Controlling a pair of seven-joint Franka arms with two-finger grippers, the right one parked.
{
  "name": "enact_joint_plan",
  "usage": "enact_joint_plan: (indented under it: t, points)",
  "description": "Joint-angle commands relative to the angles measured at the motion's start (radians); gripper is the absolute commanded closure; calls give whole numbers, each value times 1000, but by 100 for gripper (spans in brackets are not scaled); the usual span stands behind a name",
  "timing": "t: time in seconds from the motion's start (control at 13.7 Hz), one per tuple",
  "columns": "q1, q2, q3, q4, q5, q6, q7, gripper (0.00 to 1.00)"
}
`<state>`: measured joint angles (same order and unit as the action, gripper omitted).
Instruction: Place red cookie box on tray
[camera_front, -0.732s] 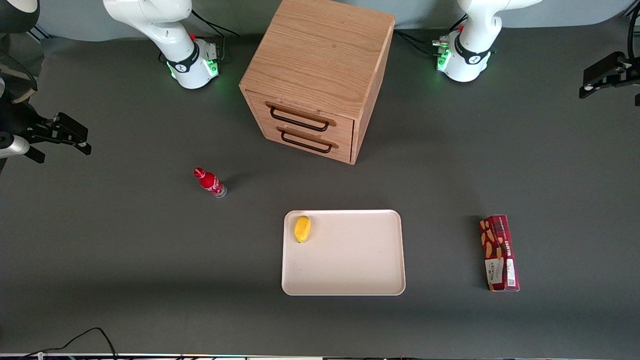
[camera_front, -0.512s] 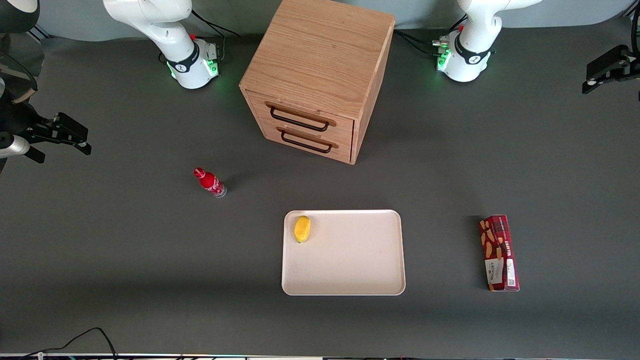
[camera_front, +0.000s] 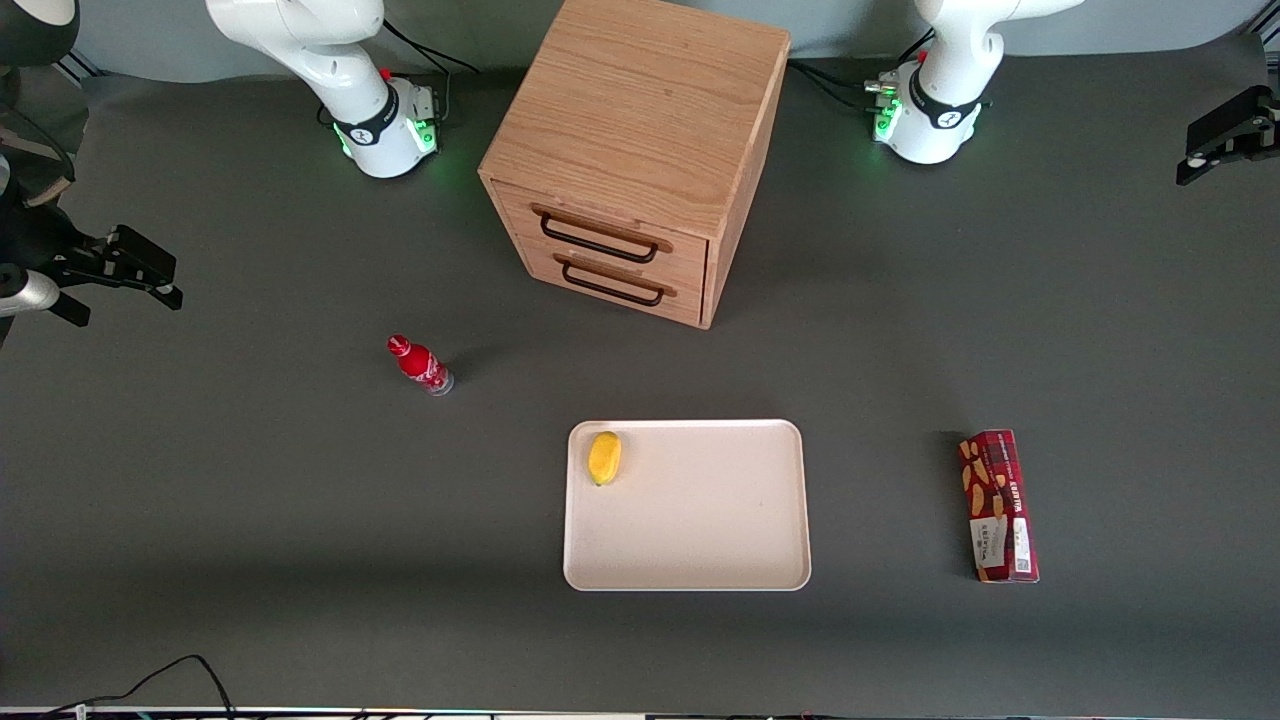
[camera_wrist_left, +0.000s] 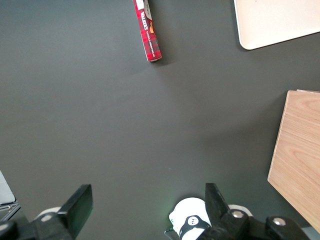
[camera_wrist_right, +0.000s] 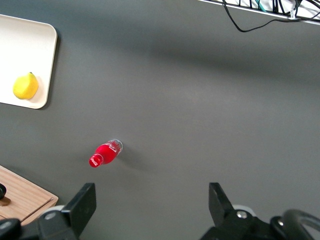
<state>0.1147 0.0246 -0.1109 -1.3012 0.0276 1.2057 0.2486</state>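
Observation:
The red cookie box (camera_front: 998, 505) lies flat on the dark table toward the working arm's end, apart from the tray (camera_front: 700, 560). The cream-white tray lies nearer the table's middle, in front of the drawer cabinet. My left gripper (camera_front: 1195, 165) hangs high at the working arm's end of the table, much farther from the front camera than the box. In the left wrist view the gripper (camera_wrist_left: 147, 210) is open and empty, and the box (camera_wrist_left: 148, 30) and a corner of the tray (camera_wrist_left: 280, 20) show far from it.
A yellow lemon (camera_front: 604, 457) lies in a corner of the tray. A wooden two-drawer cabinet (camera_front: 640, 150) stands mid-table. A small red bottle (camera_front: 420, 365) lies toward the parked arm's end. A black cable (camera_front: 180, 672) runs along the near table edge.
My left gripper has barely moved. The box, tray and other things have not moved.

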Motion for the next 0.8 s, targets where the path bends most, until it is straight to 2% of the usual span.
enact_joint_plan:
  t: [0.0, 0.73]
  points:
    - [0, 32, -3, -3, -12, 47, 14, 0]
    - [-4, 398, -4, -9, 6, 497, -95, 0]
